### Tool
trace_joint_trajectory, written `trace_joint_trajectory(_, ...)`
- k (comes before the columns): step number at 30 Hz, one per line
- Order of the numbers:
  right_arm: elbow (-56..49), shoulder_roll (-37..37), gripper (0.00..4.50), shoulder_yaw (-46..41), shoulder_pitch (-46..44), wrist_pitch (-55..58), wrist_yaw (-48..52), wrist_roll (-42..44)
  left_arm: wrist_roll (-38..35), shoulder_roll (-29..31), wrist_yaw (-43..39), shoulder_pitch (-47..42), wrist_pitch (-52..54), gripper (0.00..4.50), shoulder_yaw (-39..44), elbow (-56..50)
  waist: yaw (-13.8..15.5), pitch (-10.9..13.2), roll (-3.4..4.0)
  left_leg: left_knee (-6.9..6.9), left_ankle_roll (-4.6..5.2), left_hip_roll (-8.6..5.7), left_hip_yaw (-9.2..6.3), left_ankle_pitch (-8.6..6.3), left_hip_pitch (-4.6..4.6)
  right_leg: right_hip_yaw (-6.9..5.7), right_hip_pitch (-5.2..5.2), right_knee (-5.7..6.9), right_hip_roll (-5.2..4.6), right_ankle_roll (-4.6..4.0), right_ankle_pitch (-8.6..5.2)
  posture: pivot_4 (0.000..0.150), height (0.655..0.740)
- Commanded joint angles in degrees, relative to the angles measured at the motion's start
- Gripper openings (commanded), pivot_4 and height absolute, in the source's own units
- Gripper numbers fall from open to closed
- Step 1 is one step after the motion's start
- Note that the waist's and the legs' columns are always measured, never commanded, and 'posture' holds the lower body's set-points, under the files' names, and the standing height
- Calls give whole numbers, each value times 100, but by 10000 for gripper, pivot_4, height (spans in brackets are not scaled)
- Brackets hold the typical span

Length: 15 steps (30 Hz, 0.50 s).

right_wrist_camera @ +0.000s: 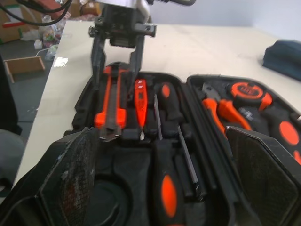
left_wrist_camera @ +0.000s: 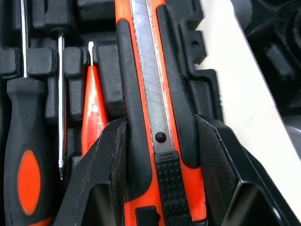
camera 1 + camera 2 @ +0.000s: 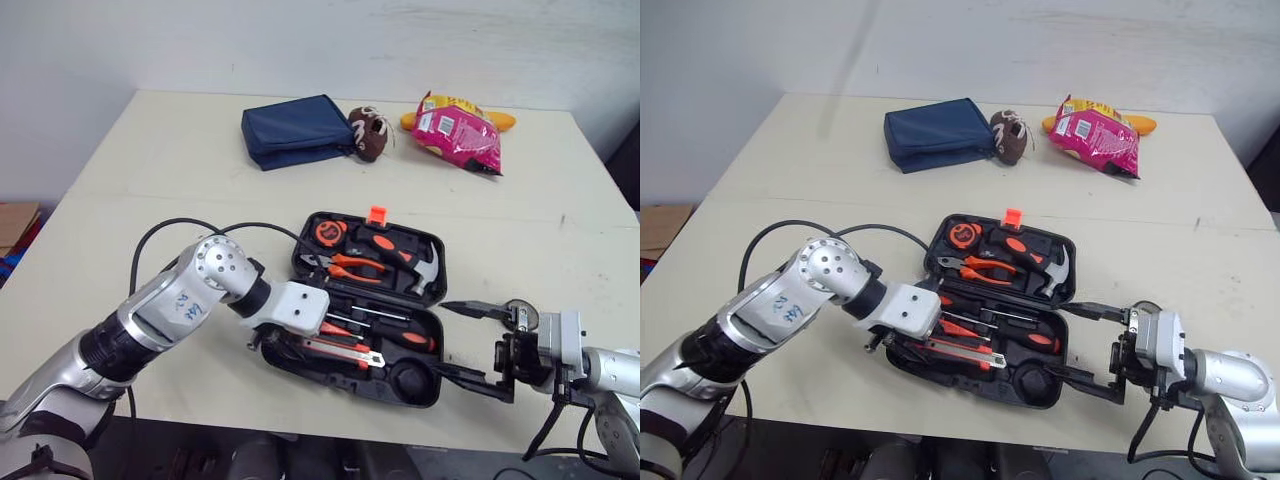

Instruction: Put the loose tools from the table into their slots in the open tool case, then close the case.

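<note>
The black tool case [image 3: 303, 247] lies open near the table's front edge, holding a tape measure [image 3: 329, 232], orange pliers [image 3: 355, 265], a hammer [image 3: 425, 268] and screwdrivers [image 3: 400, 337]. My left gripper [image 3: 276, 340] is over the case's near left corner, shut on the orange and black utility knife [image 3: 340, 351]. In the left wrist view the knife [image 2: 146, 70] runs between both fingers [image 2: 108, 160], lying along the case's front row beside an orange tester screwdriver [image 2: 93, 108]. My right gripper [image 3: 466, 344] stands open just right of the case, nothing between its fingers.
At the back of the table lie a blue pouch [image 3: 295, 130], a small brown football toy [image 3: 367, 133] and a pink snack bag [image 3: 458, 130]. A black cable [image 3: 165, 235] loops over my left arm. The case sits close to the table's front edge [image 3: 330, 425].
</note>
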Motion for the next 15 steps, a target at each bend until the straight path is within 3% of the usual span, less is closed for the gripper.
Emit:
trace_joint_trajectory(1, -325, -67, 45000, -274, 146, 61, -55, 185, 123, -93, -30, -58, -14, 14872, -3, 2, 10, 0, 0, 1, 0, 0, -1, 0, 0, -1, 1, 1, 0, 0, 0, 1500, 7400)
trace_joint_trajectory(15, -751, -58, 45000, -576, 671, 231, -170, 269, 381, -138, -239, 66, 90, 14872, -147, -238, 11, 0, 0, 22, 3, 0, -4, -1, -1, -2, 5, 13, -2, 0, 0, 1500, 7400)
